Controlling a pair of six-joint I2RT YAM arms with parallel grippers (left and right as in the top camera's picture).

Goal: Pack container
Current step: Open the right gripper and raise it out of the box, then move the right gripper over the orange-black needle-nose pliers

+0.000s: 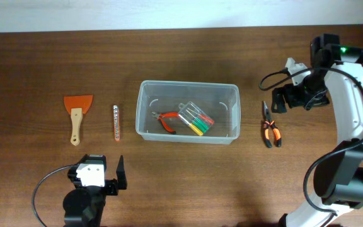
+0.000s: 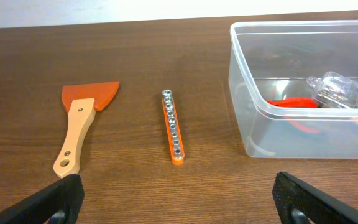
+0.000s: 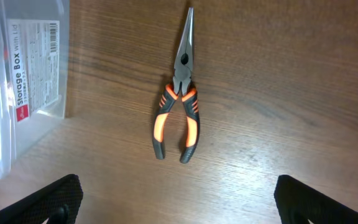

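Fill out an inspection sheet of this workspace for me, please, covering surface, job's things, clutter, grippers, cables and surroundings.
Surface: dark wooden table, no spills seen.
Job's things: clear container at centre, holding red-handled pliers and a clear screwdriver case. On the table to its left lie a scraper and a socket strip; to its right lie long-nose pliers.
Clutter: nothing seen.
Grippers: left gripper open and empty, near the front edge; right gripper open and empty, above the long-nose pliers.
Cables: black cable loop by the left arm's base; another black cable at the right arm; neither touches a tool.
Surroundings: pale strip beyond the far edge.
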